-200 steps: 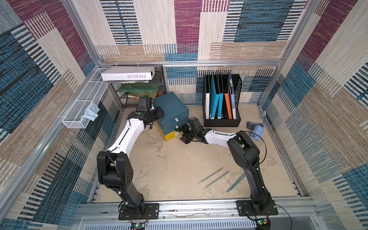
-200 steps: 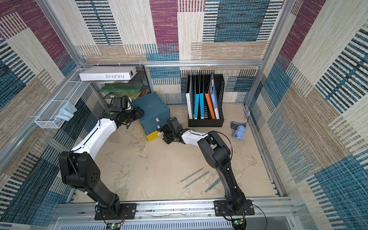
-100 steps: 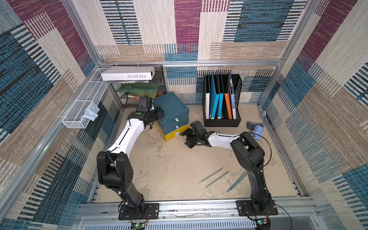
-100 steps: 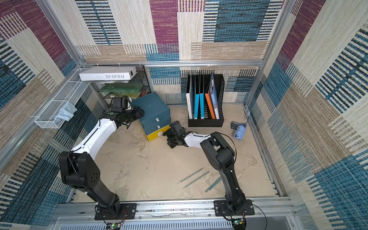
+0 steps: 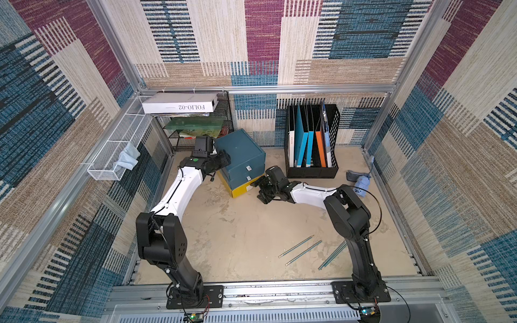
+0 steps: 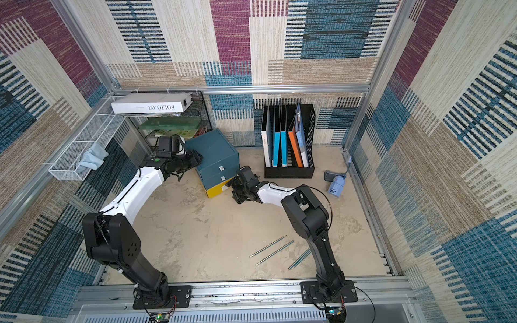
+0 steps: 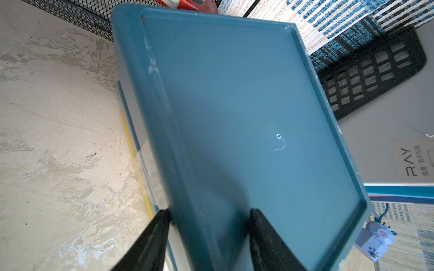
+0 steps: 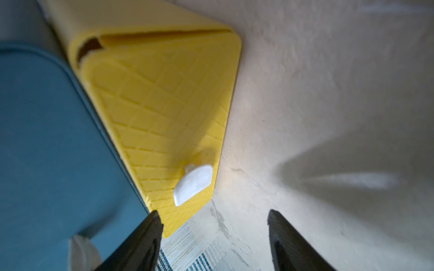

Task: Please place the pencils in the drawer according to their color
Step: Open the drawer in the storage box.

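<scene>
In both top views, thin teal-blue pencils (image 5: 303,252) (image 6: 274,253) lay on the floor by the right arm's base, well apart from the blue plastic drawer cabinet (image 5: 240,151). Only the left wrist view showed the left gripper (image 7: 207,211) half-spread astride the cabinet's rim; whether it gripped was unclear. Only the right wrist view showed the right gripper (image 8: 212,214) spread wide and empty beside the yellow bottom drawer (image 8: 164,105).

Two arms (image 5: 179,193): black joints, white forearms, thin black cables, tapered black fingers (image 7: 150,239).

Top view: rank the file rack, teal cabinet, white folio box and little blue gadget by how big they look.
file rack
teal cabinet
white folio box, raised nearer the camera
little blue gadget
</scene>
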Tool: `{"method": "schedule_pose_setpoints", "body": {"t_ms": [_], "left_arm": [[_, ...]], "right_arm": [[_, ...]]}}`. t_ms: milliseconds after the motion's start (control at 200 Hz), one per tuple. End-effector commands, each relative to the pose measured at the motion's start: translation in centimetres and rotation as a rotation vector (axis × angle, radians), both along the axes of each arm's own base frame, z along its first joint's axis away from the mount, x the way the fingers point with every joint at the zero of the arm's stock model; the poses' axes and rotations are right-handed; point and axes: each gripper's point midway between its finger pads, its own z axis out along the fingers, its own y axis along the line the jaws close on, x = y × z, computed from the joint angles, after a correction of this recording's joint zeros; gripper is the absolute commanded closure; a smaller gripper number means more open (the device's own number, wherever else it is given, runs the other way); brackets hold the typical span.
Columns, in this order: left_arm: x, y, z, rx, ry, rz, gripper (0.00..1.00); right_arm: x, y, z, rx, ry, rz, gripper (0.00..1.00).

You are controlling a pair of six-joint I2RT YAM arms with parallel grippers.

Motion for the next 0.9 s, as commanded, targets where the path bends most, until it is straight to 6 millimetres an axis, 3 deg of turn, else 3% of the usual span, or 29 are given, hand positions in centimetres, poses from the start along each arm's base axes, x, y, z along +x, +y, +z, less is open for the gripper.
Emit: {"method": "schedule_pose_setpoints", "body": {"t_ms": [0, 451, 892], "left_arm": [[-8.1, 0.1, -7.5, 0.039, 0.433, -0.056, 0.44], [-8.4, 0.1, -7.7, 0.040, 0.437, -0.057, 0.44], [-8.3, 0.2, -7.7, 0.042, 0.434, -0.054, 0.44]], "right_arm": [[0.2, 0.4, -0.6, -0.014, 0.012, 0.009, 0.25], [0.5, 0.9, -2.3, -0.013, 0.037, 0.011, 0.30], [-2.2, -1.1, -2.2, -0.064, 0.060, 0.046, 0.32]]}}
